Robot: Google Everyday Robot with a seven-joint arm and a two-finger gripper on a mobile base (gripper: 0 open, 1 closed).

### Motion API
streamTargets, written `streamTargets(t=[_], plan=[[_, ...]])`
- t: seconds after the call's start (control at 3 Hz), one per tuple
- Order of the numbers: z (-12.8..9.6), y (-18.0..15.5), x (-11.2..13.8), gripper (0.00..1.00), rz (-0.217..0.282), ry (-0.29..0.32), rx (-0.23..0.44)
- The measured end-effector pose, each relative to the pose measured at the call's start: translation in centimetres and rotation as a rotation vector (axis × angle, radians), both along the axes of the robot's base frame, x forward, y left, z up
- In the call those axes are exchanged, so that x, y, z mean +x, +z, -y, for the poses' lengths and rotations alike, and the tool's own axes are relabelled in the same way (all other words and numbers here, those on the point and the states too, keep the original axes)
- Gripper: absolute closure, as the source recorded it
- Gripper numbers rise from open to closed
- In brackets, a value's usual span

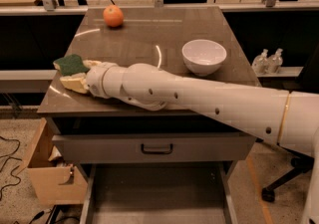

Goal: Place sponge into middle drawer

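The sponge point(71, 63), dark green on top, is at the left edge of the dark countertop point(149, 29) and overhangs it slightly. My gripper point(79, 74) is at the end of the white arm that reaches leftward across the counter. It looks shut on the sponge, with one pale finger point(74, 83) on the sponge's near side. The middle drawer point(154, 195) stands pulled out at the bottom of the cabinet, below the arm. Its dark-grey floor is bare.
A white bowl point(204, 55) sits on the counter's right side and an orange fruit point(113, 16) at the back left. A closed drawer front with a dark handle point(156, 148) is above the open drawer. A cardboard box point(42, 168) stands left of the cabinet. Bottles point(266, 61) stand on the right.
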State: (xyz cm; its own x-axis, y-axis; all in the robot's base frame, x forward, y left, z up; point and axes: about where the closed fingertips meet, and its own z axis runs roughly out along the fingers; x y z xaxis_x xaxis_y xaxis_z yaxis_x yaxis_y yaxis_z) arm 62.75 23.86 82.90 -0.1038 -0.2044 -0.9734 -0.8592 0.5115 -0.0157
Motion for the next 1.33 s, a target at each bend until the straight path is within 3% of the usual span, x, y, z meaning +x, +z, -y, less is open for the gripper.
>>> streamTargets(t=[0.33, 1.0, 1.33], plan=[[-0.1, 0.0, 0.0, 1.0, 0.0, 0.001, 0.0], [1.0, 1.2, -0.8, 1.0, 0.019, 0.016, 0.002], [3.9, 3.2, -2.6, 1.0, 0.037, 0.044, 0.005]])
